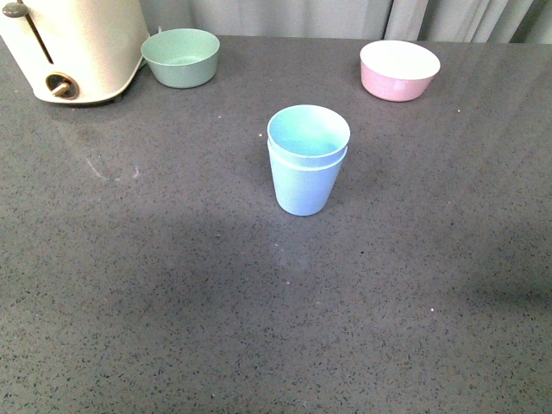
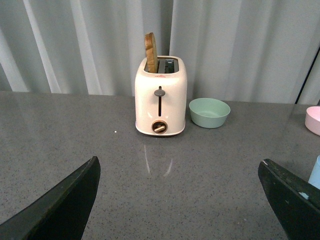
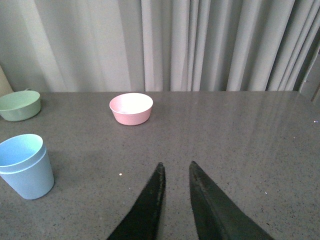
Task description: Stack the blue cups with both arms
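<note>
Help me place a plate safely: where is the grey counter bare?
The wide near stretch of the speckled grey counter in front of the stacked light blue plastic cups is bare, as are both flanks. The back edge is crowded: cream toaster, green bowl, pink bowl.

I see a dark grey speckled table carrying the nested blue cups at centre, a toaster and green bowl far left, and a pink bowl far right.

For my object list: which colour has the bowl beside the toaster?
Pale green bowl, clearest in the left wrist view.
</note>
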`<action>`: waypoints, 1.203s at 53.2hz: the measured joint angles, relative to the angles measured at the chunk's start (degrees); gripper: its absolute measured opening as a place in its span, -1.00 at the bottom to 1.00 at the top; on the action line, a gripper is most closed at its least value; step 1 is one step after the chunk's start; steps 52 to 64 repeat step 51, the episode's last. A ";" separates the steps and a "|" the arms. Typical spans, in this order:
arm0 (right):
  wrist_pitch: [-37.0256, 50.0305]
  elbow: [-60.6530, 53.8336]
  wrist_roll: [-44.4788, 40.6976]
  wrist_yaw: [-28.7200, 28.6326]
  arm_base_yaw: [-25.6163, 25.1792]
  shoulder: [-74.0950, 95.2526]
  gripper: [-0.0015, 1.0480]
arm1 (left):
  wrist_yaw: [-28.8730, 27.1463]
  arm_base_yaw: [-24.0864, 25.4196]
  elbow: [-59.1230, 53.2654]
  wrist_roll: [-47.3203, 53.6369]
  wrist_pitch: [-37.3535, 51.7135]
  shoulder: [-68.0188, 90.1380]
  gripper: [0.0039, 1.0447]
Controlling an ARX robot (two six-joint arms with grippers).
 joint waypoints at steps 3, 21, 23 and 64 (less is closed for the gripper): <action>0.00 0.00 0.00 0.00 0.00 0.00 -0.49 | 0.00 0.00 0.00 0.00 0.00 0.00 0.84; 0.00 0.00 0.00 0.00 0.00 0.00 0.84 | 0.00 0.00 0.00 0.00 0.00 0.00 0.84; 0.00 0.00 0.04 0.00 0.00 0.00 0.85 | 0.02 0.00 0.00 0.00 0.00 0.00 0.84; 0.00 0.00 0.04 0.00 0.00 -0.02 0.83 | 0.00 0.00 0.00 0.00 0.00 0.00 0.84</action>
